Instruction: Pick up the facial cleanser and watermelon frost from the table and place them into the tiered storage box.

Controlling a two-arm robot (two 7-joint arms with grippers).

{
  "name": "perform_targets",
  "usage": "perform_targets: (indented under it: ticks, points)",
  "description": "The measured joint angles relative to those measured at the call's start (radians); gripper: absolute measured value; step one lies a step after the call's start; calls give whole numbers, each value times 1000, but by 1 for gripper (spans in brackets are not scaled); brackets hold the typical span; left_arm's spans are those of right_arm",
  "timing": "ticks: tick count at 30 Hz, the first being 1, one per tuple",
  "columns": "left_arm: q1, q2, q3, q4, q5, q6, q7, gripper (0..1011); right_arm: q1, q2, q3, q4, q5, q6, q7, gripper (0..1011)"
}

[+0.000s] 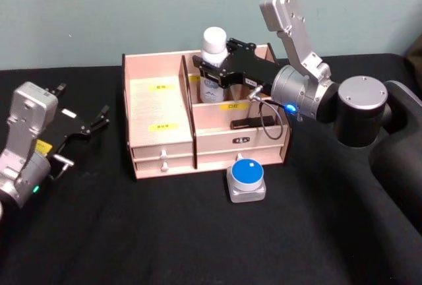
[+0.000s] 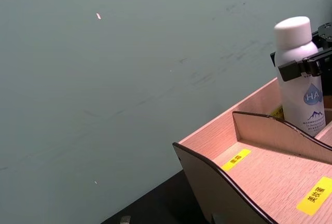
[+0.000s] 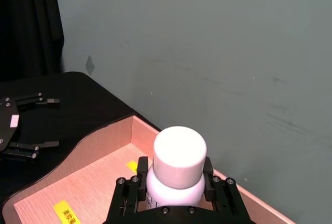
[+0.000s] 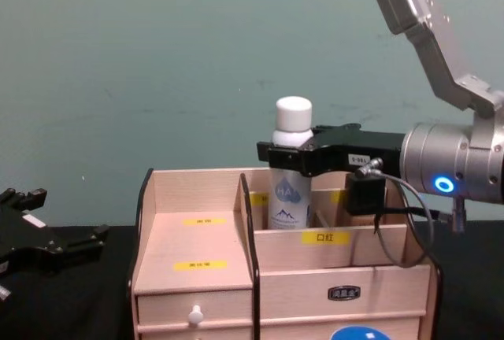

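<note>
— Where is the facial cleanser [image 1: 213, 42]?
— Being lowered upright into a back slot of the tiered storage box [image 1: 148, 105]. The right gripper [image 1: 214, 74] is clamped round it.
— And the watermelon frost [image 1: 246, 178]?
— On the table [image 1: 165, 232], just in front of the box. The left gripper [image 3: 52, 122] rests far left, claws apart.

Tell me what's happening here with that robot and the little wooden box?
The robot is tidying toiletries into the tiered storage box. Its right gripper is clamped on the white facial cleanser bottle, holding it upright in a rear compartment of the box. The blue-lidded watermelon frost container sits on the table just in front of the box, not yet picked up. The left gripper rests open above the table to the left, idle.
</note>
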Motion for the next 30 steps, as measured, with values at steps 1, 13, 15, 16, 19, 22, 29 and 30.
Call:
perform_targets:
  ticks: [1,13,15,16,19,22,29,30]
  points:
    - [0,0,0,0,0,0,0,1009,0,-1,1,3,0,1,2,602]
    - [0,0,0,0,0,0,0,1010,-13,1,1,21,3,9,13,602]
    - [0,0,0,0,0,0,0,1010,-13,1,0,26,2,9,15,602]
    - [0,0,0,0,0,0,0,1009,-13,1,-1,29,2,9,16,602]
    - [0,0,0,0,0,0,0,1010,-13,0,-4,37,1,9,19,602]
    - [0,0,0,0,0,0,0,1010,-13,-4,-7,46,-1,10,19,602]
    - [0,0,0,0,0,0,0,1010,-8,-9,-14,58,-13,18,16,602]
    - [0,0,0,0,0,0,0,1010,-8,-9,-14,58,-13,18,16,602]
